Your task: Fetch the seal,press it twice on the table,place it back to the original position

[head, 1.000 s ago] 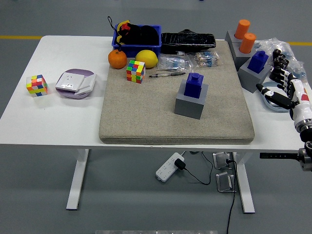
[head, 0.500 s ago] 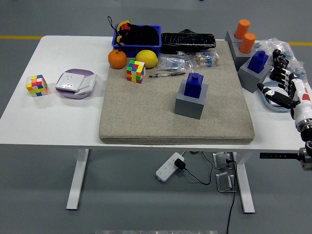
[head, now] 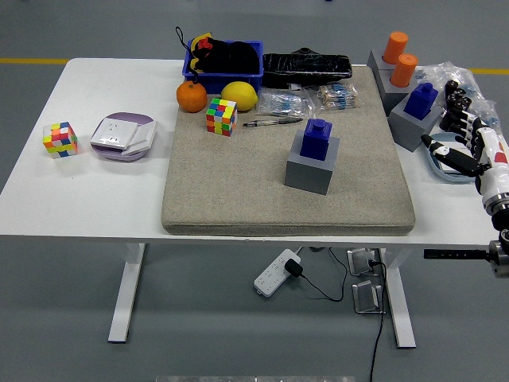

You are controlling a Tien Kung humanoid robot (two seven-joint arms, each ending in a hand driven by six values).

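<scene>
White table (head: 103, 191) with a big tan mat (head: 238, 183) on it, and the seal (head: 316, 139), a blue stamp, sits upright in its grey holder (head: 312, 167) right of the mat's centre. Right hand (head: 461, 139) hangs at the right edge with fingers loosely spread, holding nothing. I'd swing it left, come in from above, pinch the blue block and lift straight up so the holder doesn't drag.

White table (head: 103, 199) — beige mat (head: 238, 191), puzzle cube (head: 60, 138), lilac box (head: 122, 137), blue seal stands (head: 413, 126) at right.
</scene>
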